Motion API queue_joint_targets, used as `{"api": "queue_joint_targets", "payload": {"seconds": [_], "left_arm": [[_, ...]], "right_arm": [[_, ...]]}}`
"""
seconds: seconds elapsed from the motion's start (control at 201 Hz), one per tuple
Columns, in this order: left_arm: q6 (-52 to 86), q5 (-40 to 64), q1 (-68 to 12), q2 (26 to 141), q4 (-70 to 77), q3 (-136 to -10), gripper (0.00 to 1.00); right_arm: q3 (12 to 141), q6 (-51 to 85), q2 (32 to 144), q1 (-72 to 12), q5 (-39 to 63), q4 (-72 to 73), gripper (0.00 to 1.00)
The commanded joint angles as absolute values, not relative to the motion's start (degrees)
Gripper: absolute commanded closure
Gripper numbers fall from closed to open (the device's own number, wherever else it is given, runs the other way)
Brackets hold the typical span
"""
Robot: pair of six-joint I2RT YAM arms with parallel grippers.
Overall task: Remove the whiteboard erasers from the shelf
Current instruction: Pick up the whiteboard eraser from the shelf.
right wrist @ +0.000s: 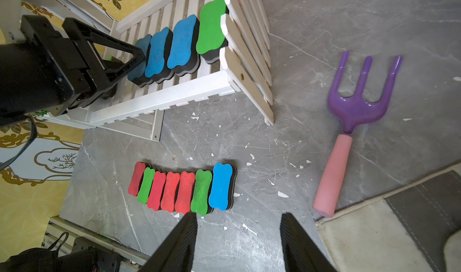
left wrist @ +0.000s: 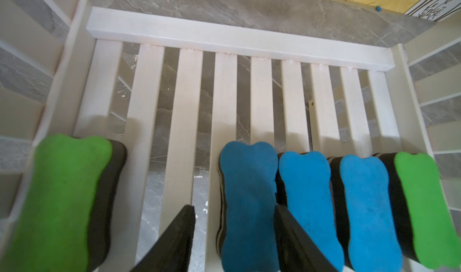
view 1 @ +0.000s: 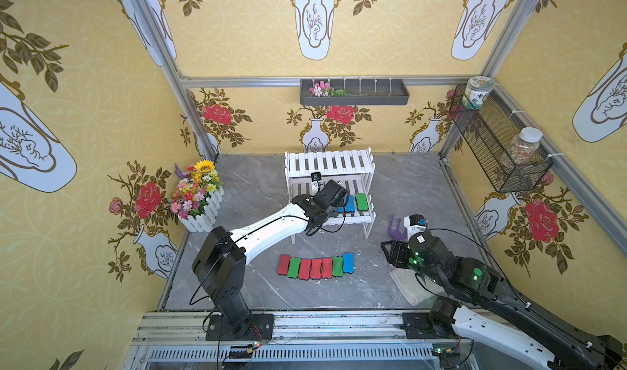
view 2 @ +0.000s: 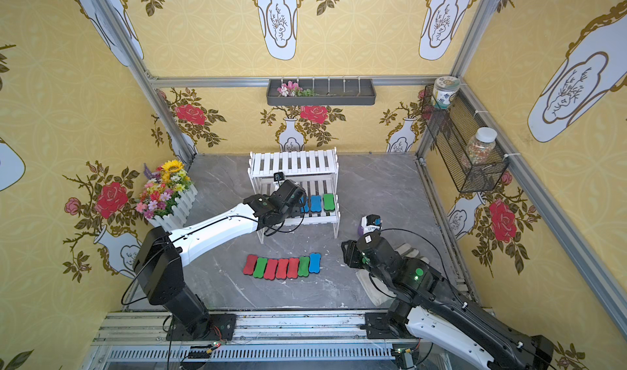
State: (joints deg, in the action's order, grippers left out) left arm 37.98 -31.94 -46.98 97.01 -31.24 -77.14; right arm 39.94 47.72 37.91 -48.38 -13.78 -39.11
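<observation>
The white shelf [view 1: 329,163] stands at the back of the floor. Its lower tier [left wrist: 224,38] holds a green eraser [left wrist: 64,196] set apart, then three blue erasers [left wrist: 249,203] [left wrist: 306,183] [left wrist: 366,203] and another green eraser [left wrist: 424,208] side by side. My left gripper [left wrist: 234,208] straddles the nearest blue one. One finger touches its side; a gap shows at the other, so it is open. Several red, green and blue erasers [right wrist: 182,191] lie in a row on the floor. My right gripper [right wrist: 238,217] hovers open and empty to the right of that row.
A purple hand rake with a pink handle [right wrist: 354,113] lies right of the shelf, beside a grey cloth [right wrist: 399,233]. A flower box [view 1: 198,195] stands at the left wall. A dark wall tray [view 1: 354,91] and a wire-mesh basket [view 1: 498,144] hang above.
</observation>
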Motion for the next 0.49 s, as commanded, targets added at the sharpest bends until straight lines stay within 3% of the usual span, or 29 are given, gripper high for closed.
{"api": "queue_joint_targets", "payload": {"seconds": [0.0,0.333,0.488], "left_arm": [[37.46,-31.47,-46.85,97.26,-28.98,-77.61,0.42],[37.71,-31.2,-46.76,99.39,-29.88,-77.52,0.47],[38.09,-31.19,-46.5,100.59,-31.04,-78.04,0.56]], "right_arm": [[39.91,47.26,38.14,-48.43,-14.59,-39.04,0.42],[39.55,47.37,38.06,-48.43,-14.68,-38.98,0.42],[39.7,47.6,37.88,-48.47,-14.83,-39.17,0.42]]}}
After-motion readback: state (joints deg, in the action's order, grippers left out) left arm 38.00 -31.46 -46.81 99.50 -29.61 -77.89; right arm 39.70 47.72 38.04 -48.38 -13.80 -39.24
